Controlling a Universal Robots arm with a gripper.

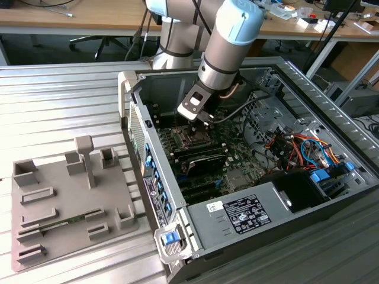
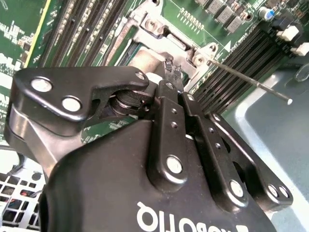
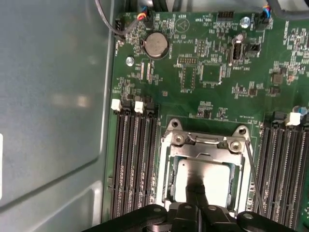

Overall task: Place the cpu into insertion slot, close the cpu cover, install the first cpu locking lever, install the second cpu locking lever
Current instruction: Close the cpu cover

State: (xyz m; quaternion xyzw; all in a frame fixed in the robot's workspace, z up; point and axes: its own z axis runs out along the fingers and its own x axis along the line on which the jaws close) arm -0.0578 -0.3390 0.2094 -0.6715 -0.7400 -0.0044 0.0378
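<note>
On the green motherboard (image 3: 212,82) the insertion slot (image 3: 165,186) holds the cpu (image 3: 212,170), whose silvery top shows through the cut-out of the cpu cover (image 3: 207,145). The cover lies down flat over it. My gripper (image 3: 195,189) is shut, fingertips together, resting on or just above the cpu's top at the cover's near edge. In the second wrist view the gripper (image 2: 171,71) tips meet beside the cover frame (image 2: 154,29). A thin metal locking lever (image 2: 251,82) stands raised, slanting away from the socket; it also shows as the lever (image 3: 253,179) beside the cover. In the exterior view the gripper (image 1: 200,117) hangs over the socket (image 1: 190,139).
Long black memory slots (image 3: 135,159) flank the socket on both sides. The open computer case (image 1: 331,106) walls surround the arm, with cable bundles (image 1: 296,148) at the exterior view's right. A grey fixture plate (image 1: 65,201) lies outside at the exterior view's left.
</note>
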